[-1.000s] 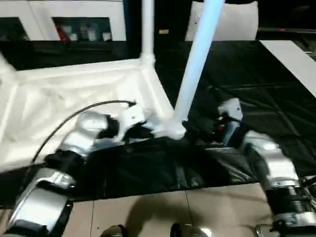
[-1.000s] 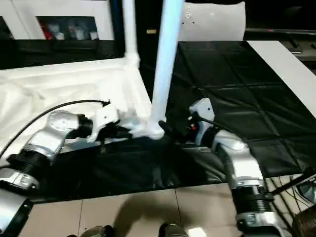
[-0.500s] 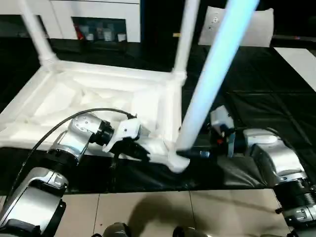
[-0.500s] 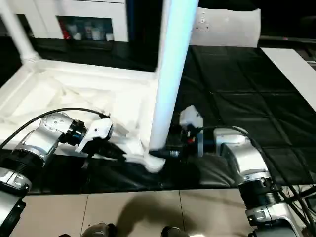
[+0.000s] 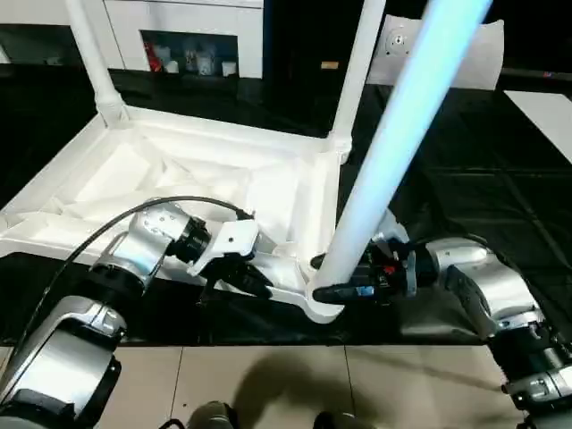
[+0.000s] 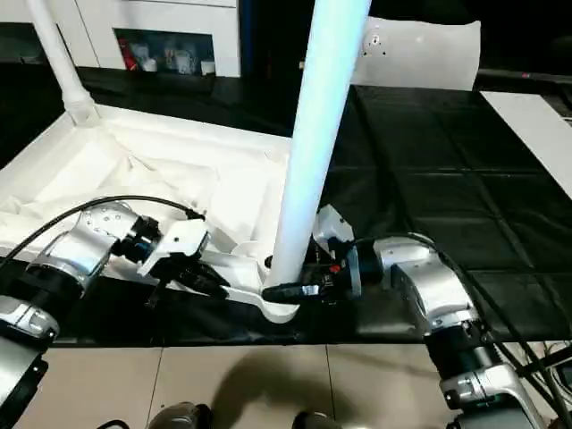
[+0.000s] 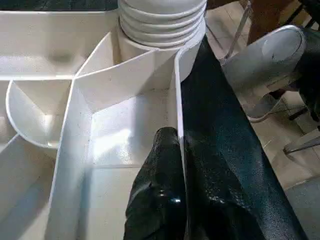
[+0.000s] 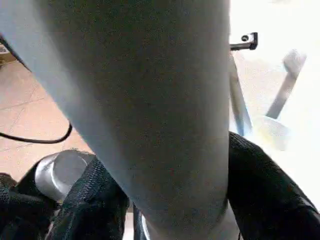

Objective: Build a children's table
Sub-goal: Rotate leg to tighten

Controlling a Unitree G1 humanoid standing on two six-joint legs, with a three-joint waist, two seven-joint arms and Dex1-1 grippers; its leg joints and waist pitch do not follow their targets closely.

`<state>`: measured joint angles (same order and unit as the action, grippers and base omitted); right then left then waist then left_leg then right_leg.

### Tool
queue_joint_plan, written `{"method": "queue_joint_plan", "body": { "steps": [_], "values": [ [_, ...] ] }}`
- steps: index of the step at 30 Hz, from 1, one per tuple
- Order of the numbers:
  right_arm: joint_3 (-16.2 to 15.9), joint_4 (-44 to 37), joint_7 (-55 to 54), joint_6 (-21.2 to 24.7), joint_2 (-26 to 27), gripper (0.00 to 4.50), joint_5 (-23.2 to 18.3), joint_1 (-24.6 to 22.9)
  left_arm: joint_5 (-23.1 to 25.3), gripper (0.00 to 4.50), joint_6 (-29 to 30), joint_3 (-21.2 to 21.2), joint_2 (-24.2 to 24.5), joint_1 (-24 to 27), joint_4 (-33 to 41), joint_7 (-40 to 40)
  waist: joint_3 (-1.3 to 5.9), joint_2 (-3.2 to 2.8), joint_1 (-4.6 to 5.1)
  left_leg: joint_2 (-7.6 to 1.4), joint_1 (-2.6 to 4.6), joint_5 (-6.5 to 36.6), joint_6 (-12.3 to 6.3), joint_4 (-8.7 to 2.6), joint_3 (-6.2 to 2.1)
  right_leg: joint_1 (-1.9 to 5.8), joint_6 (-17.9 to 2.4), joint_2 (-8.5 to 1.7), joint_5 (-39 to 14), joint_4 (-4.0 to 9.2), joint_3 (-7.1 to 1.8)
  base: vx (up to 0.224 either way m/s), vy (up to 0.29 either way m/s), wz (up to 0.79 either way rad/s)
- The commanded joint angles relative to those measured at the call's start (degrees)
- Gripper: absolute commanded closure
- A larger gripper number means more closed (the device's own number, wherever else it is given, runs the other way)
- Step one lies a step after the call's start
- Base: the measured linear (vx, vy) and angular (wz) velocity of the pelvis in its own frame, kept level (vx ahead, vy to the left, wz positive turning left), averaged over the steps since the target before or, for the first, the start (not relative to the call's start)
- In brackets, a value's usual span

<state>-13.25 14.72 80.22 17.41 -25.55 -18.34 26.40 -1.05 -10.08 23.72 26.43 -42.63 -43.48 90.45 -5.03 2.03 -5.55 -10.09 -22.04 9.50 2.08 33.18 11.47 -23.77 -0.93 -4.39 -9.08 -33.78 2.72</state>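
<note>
- Black fingers of the right gripper [image 6: 288, 291] straddle the nearest tube leg [image 6: 308, 152] low down (one on either side, touching it).
- Left gripper [image 5: 255, 279] pinches the tabletop's [image 5: 134, 174] near rim wall, nearly shut.
- Upturned tabletop lies on black sheeting [image 6: 420, 170]; that leg stands in its near corner socket [image 5: 323, 307], leaning.

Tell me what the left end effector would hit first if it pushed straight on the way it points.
Likely the ribbed base of the near leg in the tabletop's corner socket, straight ahead of the left end effector.
</note>
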Motion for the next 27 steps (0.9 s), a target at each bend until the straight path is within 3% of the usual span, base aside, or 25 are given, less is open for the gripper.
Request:
{"method": "queue_joint_plan", "body": {
  "steps": [1,7,10,14,16,22,25,27],
  "values": [
    [-0.80,-1.25,1.08,0.63,-0.11,2.21,-0.87,0.00,0.67,4.50,-1.21,2.71,-0.69,-1.06,0.50,2.05,4.11,-0.13,0.36,-3.54,1.70,12.13,-2.04,-3.69,-1.05,2.51,-12.92,-4.12,-14.89,3.40,-2.42,0.000,0.000,0.00],
    [0.03,-2.25,-1.73,2.74,1.26,2.38,-1.84,-1.07,0.57,4.50,1.22,-0.20,-1.02,-0.44,0.56,0.87,3.94,-0.10,0.47,-3.55,1.68,13.48,-1.28,-3.84,-1.15,2.46,-12.35,-4.14,-17.31,3.57,-2.45,0.000,0.000,0.00],
    [2.49,-2.96,-10.90,4.91,5.13,2.40,-1.40,-2.41,0.32,4.50,4.41,-2.24,-2.07,0.58,1.65,-5.87,3.72,-0.05,0.63,-3.56,1.66,14.97,-0.46,-4.04,-1.30,2.23,-11.37,-4.32,-20.33,3.87,-2.58,0.000,0.000,0.00],
    [4.09,-2.74,-24.63,4.19,11.75,2.40,1.83,-3.60,-0.34,4.50,11.36,-5.12,-5.23,1.78,3.90,-17.26,3.47,-0.12,2.04,-3.25,1.76,18.97,2.10,-4.35,-1.92,1.84,-9.07,-4.41,-28.22,4.52,-2.43,0.000,0.000,0.00],
    [5.60,-0.23,-35.61,4.00,17.75,2.42,4.09,-2.90,-1.32,4.50,17.26,-7.91,-9.19,2.25,6.09,-25.15,3.44,-0.08,3.22,-3.14,1.73,20.11,2.57,-4.33,-2.06,1.53,-8.69,-4.26,-29.31,4.75,-2.41,0.000,0.000,0.00],
    [8.56,7.95,-58.38,3.44,29.71,2.44,9.34,1.65,0.56,4.50,26.01,-11.63,-17.82,1.70,8.43,-43.35,3.48,-0.11,5.36,-2.66,1.57,20.21,1.78,-3.97,-2.00,1.22,-8.51,-4.06,-29.77,5.27,-2.54,0.000,0.000,0.00],
    [8.79,11.94,-63.31,2.04,32.65,2.44,10.98,4.61,1.47,4.50,27.39,-12.62,-20.65,0.56,7.92,-49.78,3.64,-0.13,5.51,-2.56,1.56,19.52,0.85,-3.89,-1.92,1.39,-7.62,-3.89,-29.55,5.40,-2.48,0.000,0.000,0.00],
    [9.95,13.98,-65.20,-0.02,34.49,2.44,12.01,6.28,2.81,4.50,28.50,-12.78,-21.78,-0.05,8.47,-52.54,3.79,-0.05,5.51,-2.55,1.45,18.40,-0.06,-3.85,-1.70,1.43,-7.58,-3.69,-26.60,5.26,-2.62,0.000,0.000,0.00]
  ]
}}
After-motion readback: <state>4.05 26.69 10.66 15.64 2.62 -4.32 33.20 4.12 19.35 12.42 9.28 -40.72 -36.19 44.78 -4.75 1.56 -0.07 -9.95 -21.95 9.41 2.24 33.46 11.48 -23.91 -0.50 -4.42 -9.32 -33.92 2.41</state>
